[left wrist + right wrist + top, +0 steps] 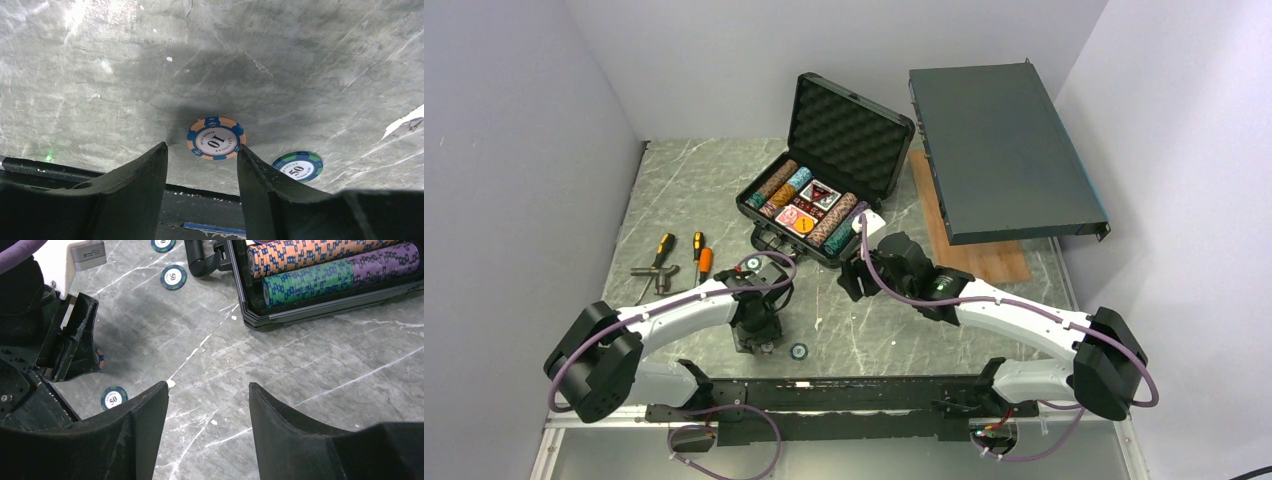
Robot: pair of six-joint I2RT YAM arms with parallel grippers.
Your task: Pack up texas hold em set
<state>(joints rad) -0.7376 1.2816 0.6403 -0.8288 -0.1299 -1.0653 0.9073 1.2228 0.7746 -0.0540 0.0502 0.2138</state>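
Texas hold em set case (849,128) sits open, upper middle of the top view. Loose 10 chip (216,138) lies flat mid-frame in the left wrist view, at the tips of my left gripper (201,150), jaws spread and empty. I'd come straight down, centre it, then pinch the rim gently. My right gripper (208,387) gapes too.

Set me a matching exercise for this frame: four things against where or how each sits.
1 orange-and-blue "10" poker chip
2 black foam-lined hard case
3 flat dark grey metal box
4 orange-handled screwdrivers

A lid open, chips inside
B far right of the marbled grey table
C at the tips of the open left hand
D left of the case

Pairs: 1-C, 2-A, 3-B, 4-D.
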